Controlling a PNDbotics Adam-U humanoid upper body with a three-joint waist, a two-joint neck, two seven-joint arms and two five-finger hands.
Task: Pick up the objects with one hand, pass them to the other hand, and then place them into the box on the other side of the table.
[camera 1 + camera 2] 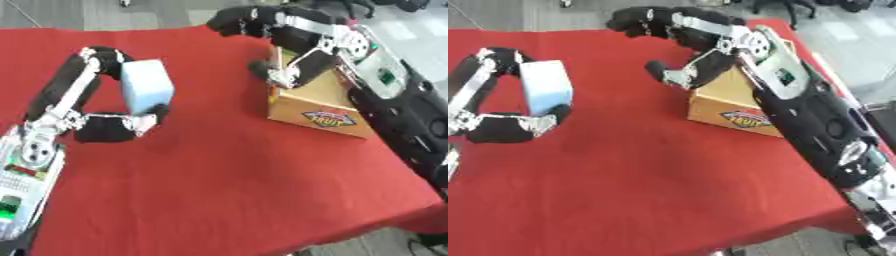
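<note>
Left hand [109, 117] pinches a pale blue block [146, 86] — right hand [680, 47], fingers spread, hovers over the cardboard box [728, 102].

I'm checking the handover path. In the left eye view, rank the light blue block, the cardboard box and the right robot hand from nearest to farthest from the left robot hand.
1. Light blue block: held in the left robot hand.
2. Cardboard box: on the right side of the red table.
3. Right robot hand: raised above the box's far end.
</note>
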